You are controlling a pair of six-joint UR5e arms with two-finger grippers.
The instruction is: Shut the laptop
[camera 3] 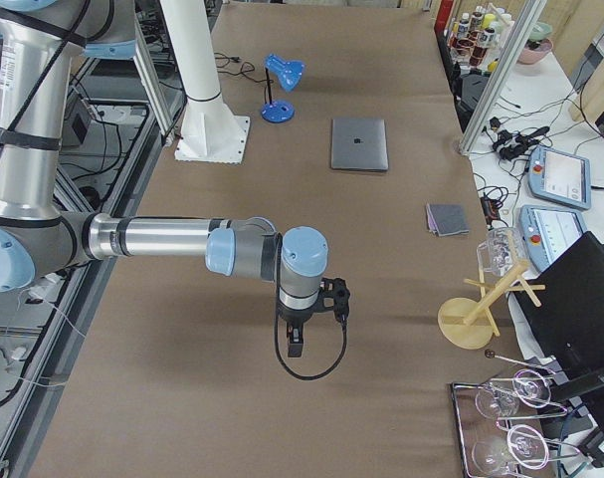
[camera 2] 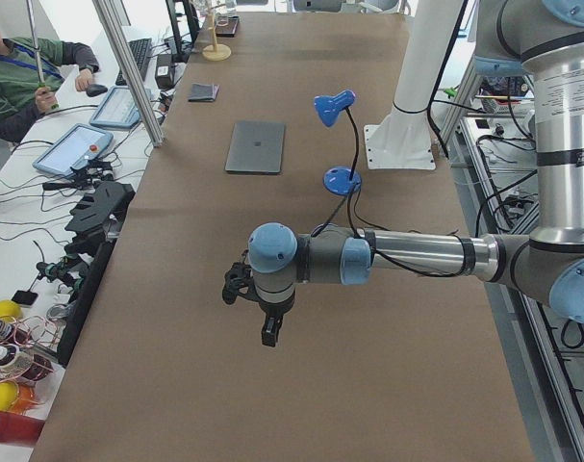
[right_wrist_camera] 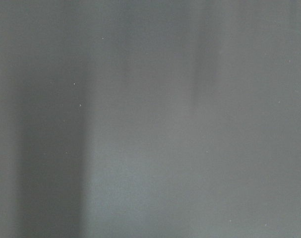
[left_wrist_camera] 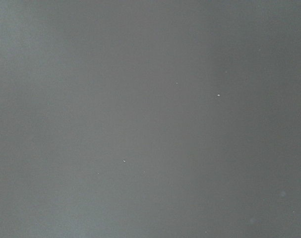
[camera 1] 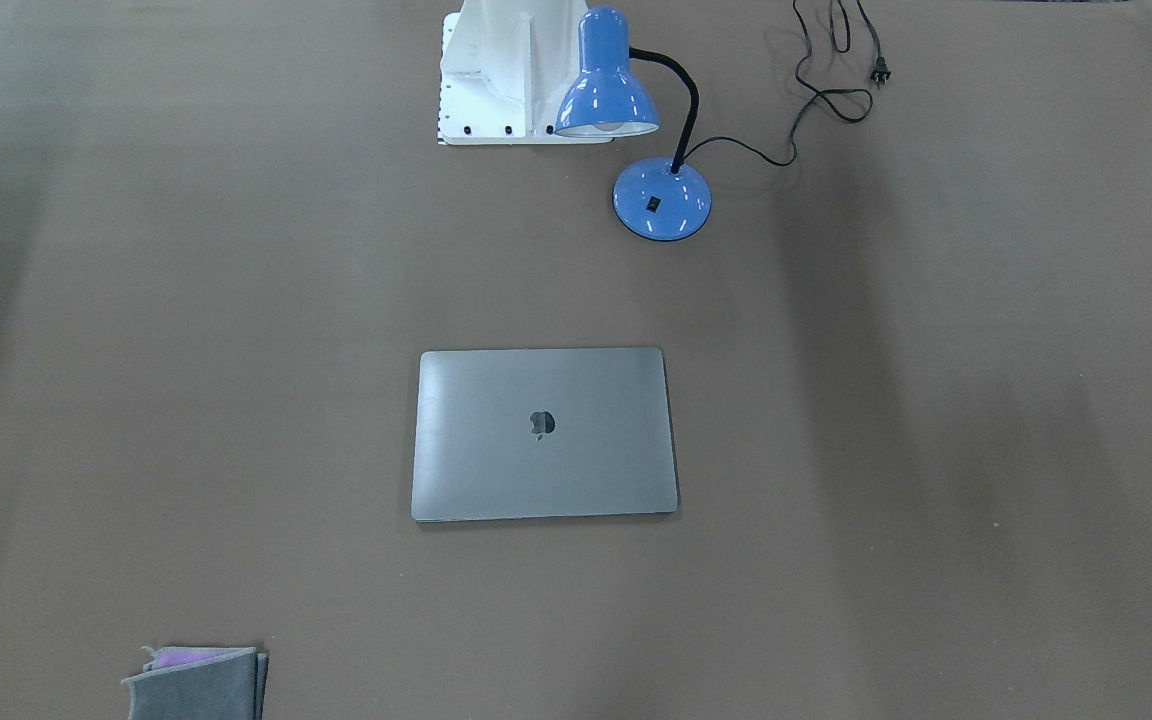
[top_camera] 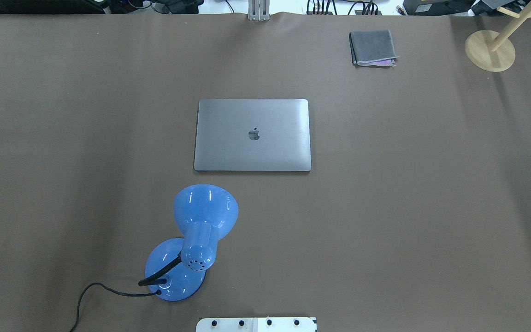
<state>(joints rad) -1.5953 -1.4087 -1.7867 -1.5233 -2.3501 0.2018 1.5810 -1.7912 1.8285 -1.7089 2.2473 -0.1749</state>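
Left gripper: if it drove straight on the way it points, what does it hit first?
The left gripper points straight down, so it would likely meet the bare brown table first. Its wrist view shows only that surface. The closed laptop lies far off that line.

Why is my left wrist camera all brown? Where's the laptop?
Observer: The laptop lies in the middle of the table, far from the left gripper, which hangs over a bare patch.
Operator: Is it open?
Observer: No. Its lid is flat down, with the logo facing up.
Operator: What's next to it?
Observer: A blue lamp stands on the robot's side of it, a bit to the robot's left, not touching it.
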